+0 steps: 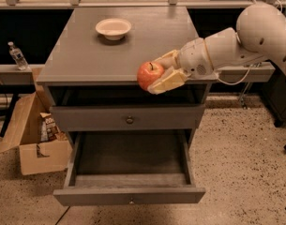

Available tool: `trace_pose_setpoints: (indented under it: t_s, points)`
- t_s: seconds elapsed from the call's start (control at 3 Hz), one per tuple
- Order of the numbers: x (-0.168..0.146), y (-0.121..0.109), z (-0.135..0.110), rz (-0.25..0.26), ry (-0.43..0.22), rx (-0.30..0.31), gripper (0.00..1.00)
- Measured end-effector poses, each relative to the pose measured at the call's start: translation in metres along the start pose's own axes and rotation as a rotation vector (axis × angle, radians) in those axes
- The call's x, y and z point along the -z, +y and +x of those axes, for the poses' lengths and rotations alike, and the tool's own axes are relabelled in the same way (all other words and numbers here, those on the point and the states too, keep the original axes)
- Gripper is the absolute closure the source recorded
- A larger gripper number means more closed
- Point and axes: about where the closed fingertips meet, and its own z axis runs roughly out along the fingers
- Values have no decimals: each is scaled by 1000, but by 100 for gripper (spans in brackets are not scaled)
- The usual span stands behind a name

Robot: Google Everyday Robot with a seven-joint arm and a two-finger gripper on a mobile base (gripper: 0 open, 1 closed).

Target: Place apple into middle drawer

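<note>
The red apple (150, 74) with a short dark stem is held in my gripper (162, 72), whose cream fingers (168, 80) close on its right side. It hangs in the air at the cabinet top's front edge, above the drawers. The middle drawer (129, 193) is pulled wide open below and its grey tray is empty. The drawer above it (128, 118), with a dark round knob, is shut. My white arm (236, 39) reaches in from the right.
A shallow white bowl (113, 27) sits at the back of the grey cabinet top (86, 55). An open cardboard box (32, 135) stands on the floor at the left. A bottle (16, 55) stands on a ledge at far left.
</note>
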Motion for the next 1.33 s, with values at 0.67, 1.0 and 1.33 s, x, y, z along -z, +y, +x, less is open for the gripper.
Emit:
trace_pose_setpoints:
  t_s: [0.67, 1.0, 1.33]
  points:
    - [-4, 45, 79, 41, 90, -236, 100]
    - [-23, 79, 126, 65, 118, -351, 100]
    - [-60, 113, 169, 67, 81, -449, 100]
